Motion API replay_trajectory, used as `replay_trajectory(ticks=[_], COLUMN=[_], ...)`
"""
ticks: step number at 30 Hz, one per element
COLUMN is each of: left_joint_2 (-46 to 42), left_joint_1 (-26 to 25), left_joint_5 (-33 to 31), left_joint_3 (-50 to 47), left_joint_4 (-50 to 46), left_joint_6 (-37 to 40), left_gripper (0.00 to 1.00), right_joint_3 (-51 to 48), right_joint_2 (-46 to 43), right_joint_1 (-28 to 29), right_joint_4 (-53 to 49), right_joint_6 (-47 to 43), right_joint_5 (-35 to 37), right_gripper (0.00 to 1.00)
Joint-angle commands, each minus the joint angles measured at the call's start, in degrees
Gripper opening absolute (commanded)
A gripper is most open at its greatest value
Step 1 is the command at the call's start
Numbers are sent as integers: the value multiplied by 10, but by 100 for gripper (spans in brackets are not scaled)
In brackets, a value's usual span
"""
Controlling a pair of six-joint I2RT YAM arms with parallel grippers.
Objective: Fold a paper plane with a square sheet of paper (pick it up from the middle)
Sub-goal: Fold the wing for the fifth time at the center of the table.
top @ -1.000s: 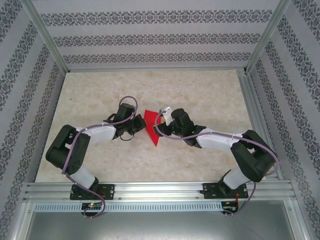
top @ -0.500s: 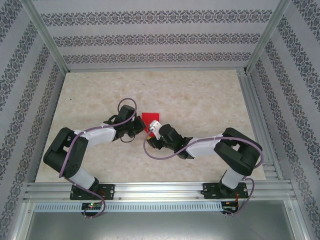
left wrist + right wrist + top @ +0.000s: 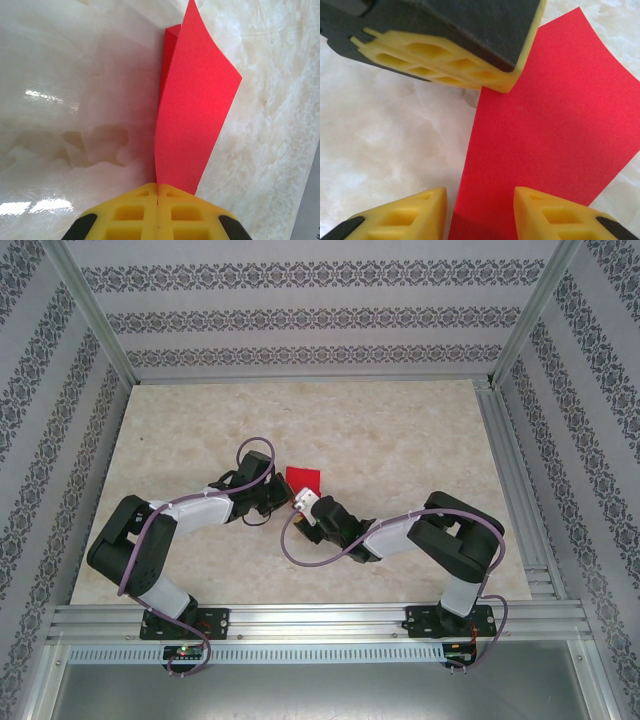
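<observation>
The paper plane (image 3: 192, 110) is a bright red folded sheet standing on edge over the marble table, with a second layer showing behind it. My left gripper (image 3: 158, 186) is shut on its near end, the yellow fingers pressed together with the paper pinched in the seam. From above, the plane (image 3: 303, 478) sits at mid-table between both grippers. My right gripper (image 3: 480, 200) is open, its yellow fingertips apart and straddling the paper's (image 3: 545, 120) lower edge without pinching it. The left gripper's fingers (image 3: 445, 60) show just beyond, holding the sheet.
The marble tabletop (image 3: 400, 430) is bare around the arms. Patterned walls and an aluminium frame (image 3: 500, 440) enclose it. The right arm (image 3: 440, 535) reaches in from the right; the left arm (image 3: 190, 510) reaches in from the left.
My right gripper has come down and slightly left to the paper, its jaws narrowing around the edge. The left gripper stays shut on the paper, and less red shows from above.
</observation>
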Motion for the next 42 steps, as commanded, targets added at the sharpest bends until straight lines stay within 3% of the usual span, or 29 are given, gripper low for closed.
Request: replay_trajectory(ticks=[1,9,15,22,33,42], left_joint_2=[-5,-2,-4,-14,-59,-49], left_joint_1=[-12,-14,-14,-9,27,24], left_joint_5=[-1,1,-2,-16,-27,14], left_joint_3=[18,20,19,24,2,-15], left_joint_4=[-12,-12,-16,-27,-22,39], left_joint_6=[-11,-11,-10,-2,36,88], left_gripper=[0,0,1,20,58,62], right_joint_3=[17,28,23,-9,-58,-71], right_joint_2=[8,22,17,8,26,40], right_joint_1=[6,3,-7,-31,-142,-191], right_joint_4=[30,49,47,78,206,265], right_joint_6=[-1,5,24,60,221,323], right_joint_5=[18,36,21,-68,-292,-340], right_gripper=[39,40,26,11,7,5])
